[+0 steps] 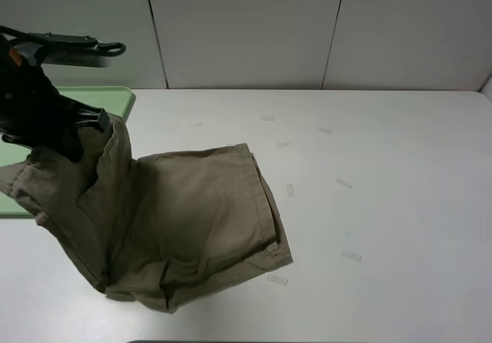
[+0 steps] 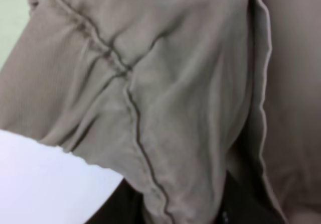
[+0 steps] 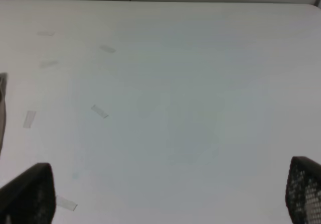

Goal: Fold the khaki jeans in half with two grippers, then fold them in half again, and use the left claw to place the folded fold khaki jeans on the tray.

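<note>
The khaki jeans (image 1: 192, 220) are seen half lifted. One bunched end is held up by the left claw (image 1: 94, 120), right above the edge of the tray (image 1: 115, 97) that faces the rest of the cloth. The larger part is spread flat on the white table (image 1: 384, 166), just beside the tray. The claw's jaws are drawn in narrow and clamped on a gather of the tan fabric. In the left wrist view nearly everything is filled by cloth, with a stitched seam (image 2: 133, 113) seen running across it. The dark fingers (image 2: 115, 211) are glimpsed at the frame's edge with fabric pinched between them.

Some of the raised cloth is draped over the tray's rim, so much of the tray is covered. Mint-green is shown only behind the sleeved arm and under the hanging fold. The spread portion is creased, and its hem is turned away from the tray.

The right gripper (image 3: 166, 193) is held wide open, and nothing is caught between its mesh-faced fingertips (image 3: 27, 196). Bare tabletop is seen beneath it, dotted with clear tape strips (image 3: 99, 111), well apart from the tray. How high it is held above the table cannot be told.
</note>
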Tool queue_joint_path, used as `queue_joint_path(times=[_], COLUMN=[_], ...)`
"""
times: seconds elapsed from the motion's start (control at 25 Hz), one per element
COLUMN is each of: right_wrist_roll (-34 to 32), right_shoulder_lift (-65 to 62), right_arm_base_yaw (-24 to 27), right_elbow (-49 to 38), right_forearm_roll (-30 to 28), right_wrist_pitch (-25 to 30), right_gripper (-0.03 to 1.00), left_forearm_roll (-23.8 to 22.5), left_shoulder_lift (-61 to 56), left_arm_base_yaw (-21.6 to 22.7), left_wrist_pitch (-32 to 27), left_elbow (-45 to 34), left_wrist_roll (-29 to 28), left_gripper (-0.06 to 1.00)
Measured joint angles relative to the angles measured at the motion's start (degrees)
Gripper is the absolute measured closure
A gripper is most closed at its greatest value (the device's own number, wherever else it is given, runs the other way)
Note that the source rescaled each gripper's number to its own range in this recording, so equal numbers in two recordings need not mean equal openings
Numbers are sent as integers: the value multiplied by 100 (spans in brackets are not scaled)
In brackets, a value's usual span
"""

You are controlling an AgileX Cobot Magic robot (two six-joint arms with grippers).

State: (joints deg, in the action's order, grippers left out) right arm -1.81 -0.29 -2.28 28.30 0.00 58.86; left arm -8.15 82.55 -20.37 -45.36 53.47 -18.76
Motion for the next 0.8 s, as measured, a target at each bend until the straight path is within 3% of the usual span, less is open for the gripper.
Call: queue_joint_path(times=[0.32, 0.64, 0.8], right_wrist_roll=[0, 0, 0], right_shoulder_lift=[-6, -6, -6], right_arm_base_yaw=[0, 0, 0], right_elbow=[0, 0, 0], right_forearm_roll=[0, 0, 0], right_wrist_pitch=[0, 0, 0], right_gripper=[-3, -3, -3], left_forearm_roll=[412, 785, 921], left_shoulder_lift=[656, 1281, 1606], left_arm_base_yaw=[-661, -1045, -1196], left_wrist_pitch=[610, 1779, 2303], left_elbow=[0, -6, -6], left_wrist_roll=[-49, -67, -67], left_gripper=[72, 72, 65])
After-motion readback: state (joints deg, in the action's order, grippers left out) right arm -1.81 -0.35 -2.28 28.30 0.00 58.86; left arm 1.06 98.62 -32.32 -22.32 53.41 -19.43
